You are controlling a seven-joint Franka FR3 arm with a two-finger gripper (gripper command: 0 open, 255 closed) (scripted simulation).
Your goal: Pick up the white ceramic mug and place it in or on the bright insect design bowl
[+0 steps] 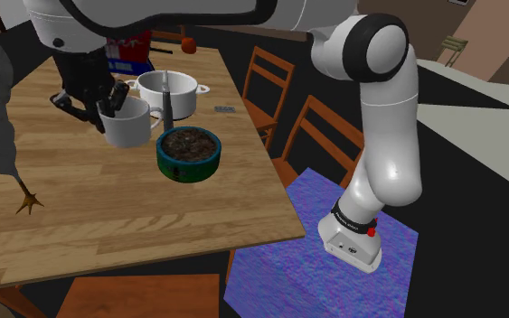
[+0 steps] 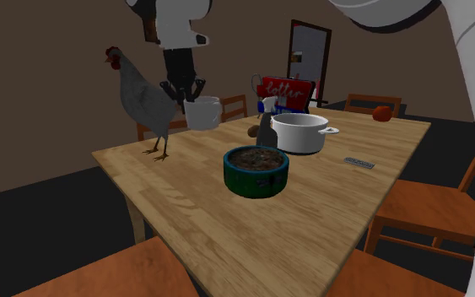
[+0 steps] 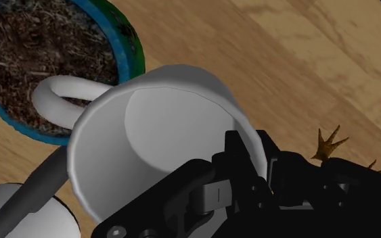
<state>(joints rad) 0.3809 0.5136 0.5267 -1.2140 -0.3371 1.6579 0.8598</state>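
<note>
My gripper (image 1: 115, 104) clamps the white mug's (image 1: 130, 125) rim: upright, empty, handle toward the brown-speckled green-blue bowl (image 1: 188, 154).

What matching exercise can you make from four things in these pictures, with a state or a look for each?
Things:
1. mug
2. bowl
3. pot
4. chicken

Descriptions:
a. grey, stands on the table
b. white, gripped at its rim by the claw
c. green and blue wall, dark brown filling
d. white, with side handles, beside the bowl

Pairs: 1-b, 2-c, 3-d, 4-a
</note>
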